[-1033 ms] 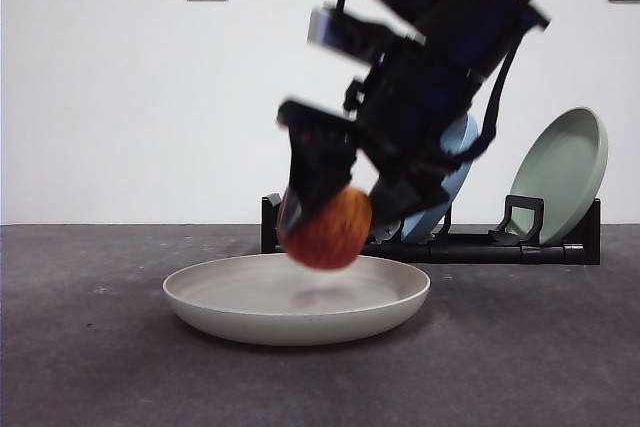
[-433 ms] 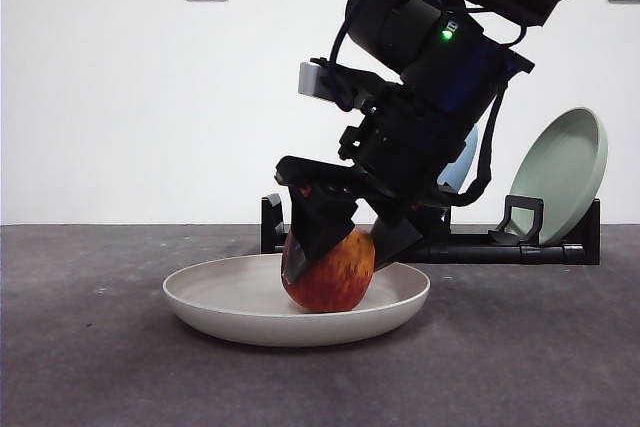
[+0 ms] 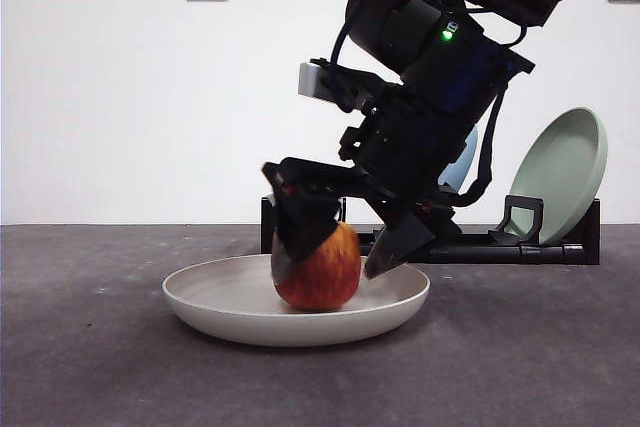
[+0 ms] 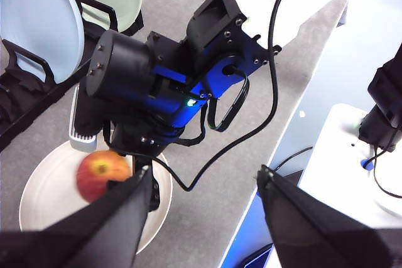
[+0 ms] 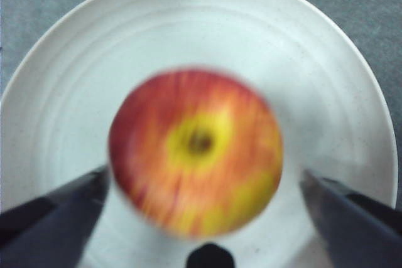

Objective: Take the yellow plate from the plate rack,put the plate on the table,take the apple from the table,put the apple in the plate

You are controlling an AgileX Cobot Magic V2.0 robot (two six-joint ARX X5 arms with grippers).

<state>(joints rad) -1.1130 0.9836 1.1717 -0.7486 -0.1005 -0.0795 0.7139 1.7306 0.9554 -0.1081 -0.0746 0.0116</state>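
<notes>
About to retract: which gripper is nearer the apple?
Right. The right gripper straddles the apple in the yellow plate, jaws open; the left gripper hangs well above.

We see the table, dark grey and faintly speckled, carrying two things directly. The yellow plate sits flat on it near the middle. The black plate rack stands on it farther back, at about two o'clock from the plate, apart from it.
</notes>
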